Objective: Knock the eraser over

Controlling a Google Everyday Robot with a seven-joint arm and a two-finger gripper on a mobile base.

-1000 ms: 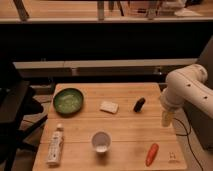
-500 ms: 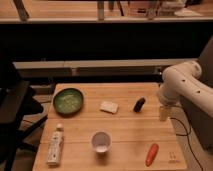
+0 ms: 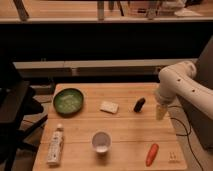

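Black oblong eraser (image 3: 139, 104) with rounded ends sits on the right half of a light wooden slatted table (image 3: 125, 131), its long axis slanting up to the right in our view; we cannot tell whether it stands on end or lies flat. Just to its right, close but apart from it, the robot's pale two-finger gripper (image 3: 160, 115) hangs pointing down over the table's right edge, fingers spread and nothing between them. Above the gripper we see the white, rounded arm (image 3: 179, 82) bending in from the right side of the picture.

To the eraser's left, a pale whitish flat rectangular pad (image 3: 109, 106) lies near the middle of the table. Farther left, a round green bowl (image 3: 68, 101) rests near the back left corner. Toward the front, a small white cup (image 3: 101, 141) stands upright, with an orange carrot (image 3: 152, 154) lying near the front right corner, well apart from the eraser. A white bottle (image 3: 55, 145) lies on its side along the front left edge. A dark cable (image 3: 182, 131) trails down beside the table on the right.
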